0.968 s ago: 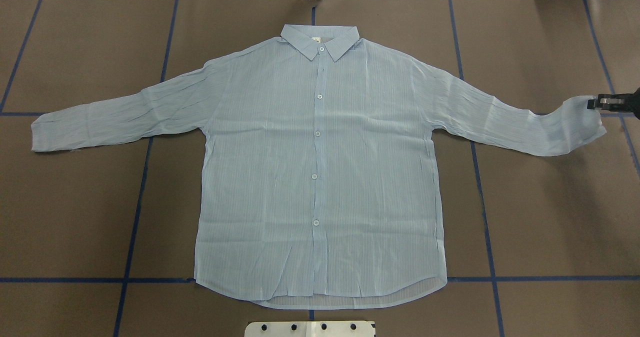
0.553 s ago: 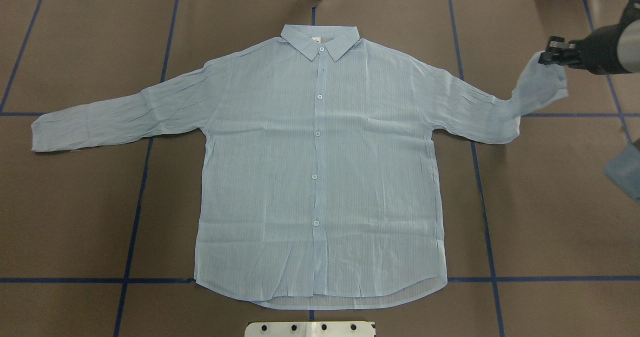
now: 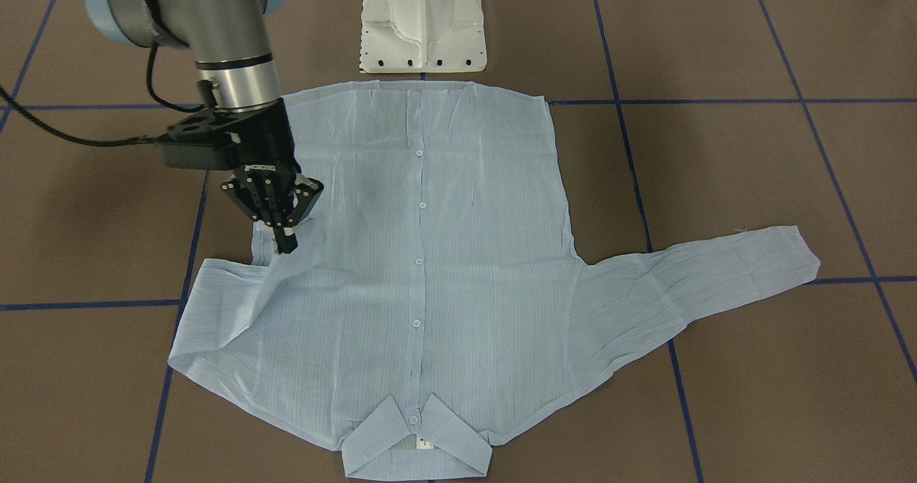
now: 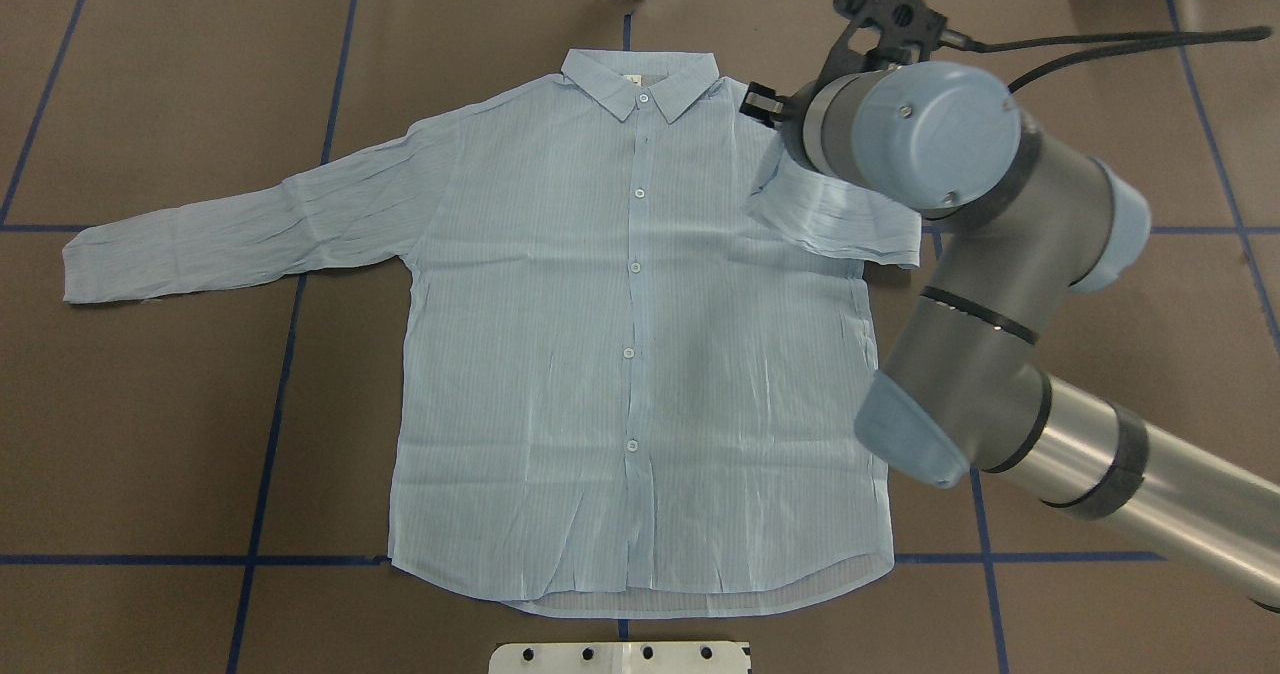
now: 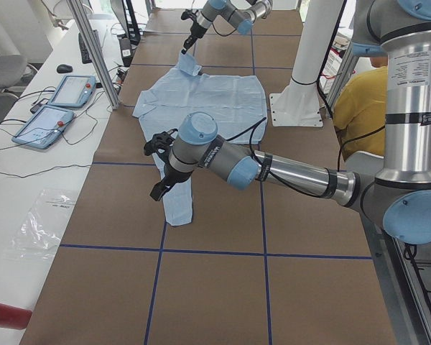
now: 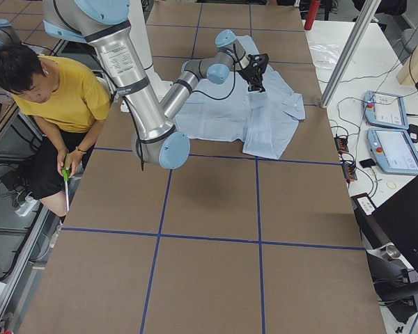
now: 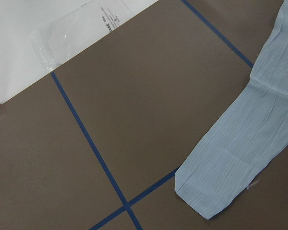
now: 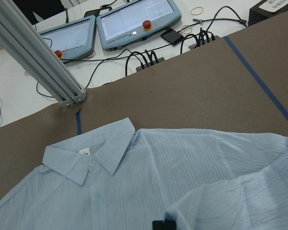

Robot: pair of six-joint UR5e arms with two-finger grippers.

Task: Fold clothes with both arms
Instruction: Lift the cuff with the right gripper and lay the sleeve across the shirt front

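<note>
front view: shirt lies flat on table, buttons up. right gripper is pinched shut on its cuff, over the chest. judged thin, limp, slippery; best taken at cuffs or hems.
overhead: right arm hides that grip.
left view: left gripper is over the other sleeve; finger state cannot be told.

Pale-blue shirt spread flat, one sleeve doubled over its front, right arm above.

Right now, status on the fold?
Right hand shut on shirt, right sleeve folded over the chest. Left hand above left sleeve, gripper state unclear. Nothing in the way.
</note>
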